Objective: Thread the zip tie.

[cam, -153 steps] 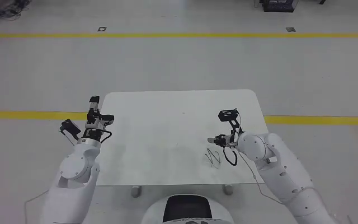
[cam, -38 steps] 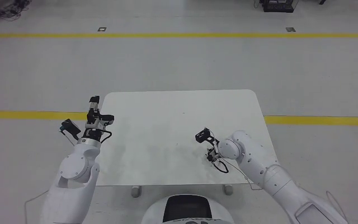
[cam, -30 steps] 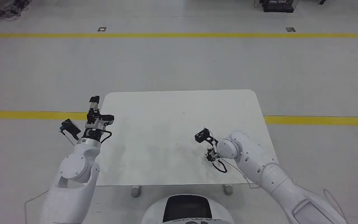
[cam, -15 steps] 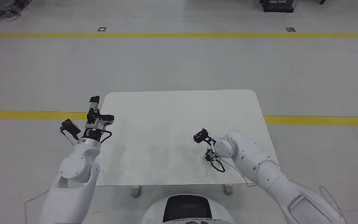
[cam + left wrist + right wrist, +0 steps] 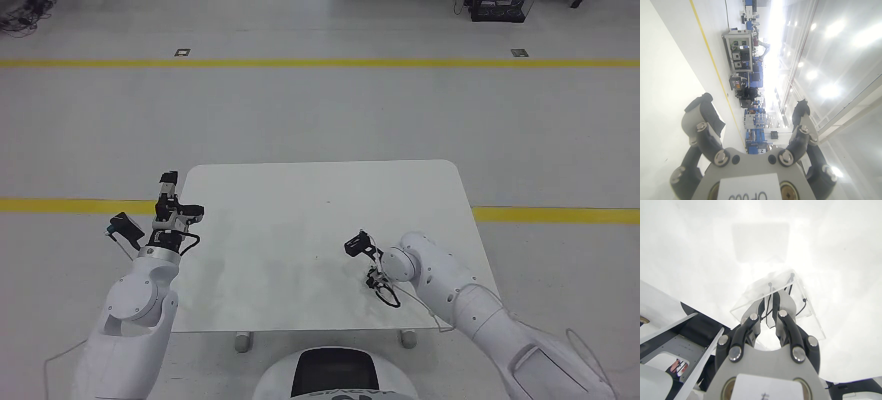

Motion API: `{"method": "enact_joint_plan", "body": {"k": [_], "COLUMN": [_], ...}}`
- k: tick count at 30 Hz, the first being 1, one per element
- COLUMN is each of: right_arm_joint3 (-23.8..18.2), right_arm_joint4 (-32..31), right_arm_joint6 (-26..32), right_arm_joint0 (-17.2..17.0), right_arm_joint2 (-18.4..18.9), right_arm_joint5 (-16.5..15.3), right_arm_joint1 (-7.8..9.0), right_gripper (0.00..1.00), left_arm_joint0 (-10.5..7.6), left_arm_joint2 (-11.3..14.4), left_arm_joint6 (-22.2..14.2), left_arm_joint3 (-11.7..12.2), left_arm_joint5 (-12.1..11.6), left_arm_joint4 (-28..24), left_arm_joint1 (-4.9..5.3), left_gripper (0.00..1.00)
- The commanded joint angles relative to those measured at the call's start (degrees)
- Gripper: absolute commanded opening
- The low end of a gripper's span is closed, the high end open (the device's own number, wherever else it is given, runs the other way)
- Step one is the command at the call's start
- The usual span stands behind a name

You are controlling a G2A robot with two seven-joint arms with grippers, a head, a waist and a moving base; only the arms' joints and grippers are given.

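- Top view: the left gripper [image 5: 168,186] is held just off the left edge of the white table [image 5: 300,215], pointing toward the far side. It is well apart from the other arm.
- Top view: the right gripper [image 5: 372,277] is lowered to the near right part of the table. Thin black strands are seen at its tip, but they are too small to be told apart.
- Left wrist view: the fingers of the left gripper [image 5: 754,100] are spread wide, and nothing is held between them. A yellow floor line [image 5: 712,58] is seen beyond them.
- Right wrist view: the right gripper [image 5: 769,303] is dipped into a clear box [image 5: 811,314] that stands on the table [image 5: 696,247].
- Right wrist view: its fingers [image 5: 775,305] are drawn close together, with a narrow gap left between them. One black zip tie [image 5: 769,291] runs through that gap inside the box, and black strands reach the pads on both sides, so it may be pinched.
- Right wrist view: further zip ties [image 5: 804,303] lie in the same box, just beside the fingers, toward its walls.
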Motion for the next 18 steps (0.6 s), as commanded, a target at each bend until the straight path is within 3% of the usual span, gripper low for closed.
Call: {"method": "enact_joint_plan", "body": {"k": [1,10,13,18], "right_arm_joint3": [0.27,1.18,1.33,0.74], "right_arm_joint4": [-0.09,-0.85,-1.03,-1.62], "right_arm_joint6": [-0.04,0.07,0.04,0.13], "right_arm_joint0": [0.12,0.53,0.61,0.43], "right_arm_joint2": [-0.15,-0.81,-0.85,-0.49], "right_arm_joint5": [0.14,1.07,1.31,1.82], "right_arm_joint1": [-0.14,-0.76,-0.89,-0.86], "right_gripper": [0.12,0.12,0.0,0.0], "left_arm_joint0": [0.0,0.0,0.0,0.0], "left_arm_joint2": [0.0,0.0,0.0,0.0], "left_arm_joint6": [0.0,0.0,0.0,0.0], "left_arm_joint3": [0.0,0.0,0.0,0.0], "left_arm_joint5": [0.0,0.0,0.0,0.0], "left_arm_joint4": [0.0,0.0,0.0,0.0], "left_arm_joint1": [0.0,0.0,0.0,0.0], "left_gripper": [1.0,1.0,1.0,1.0]}}
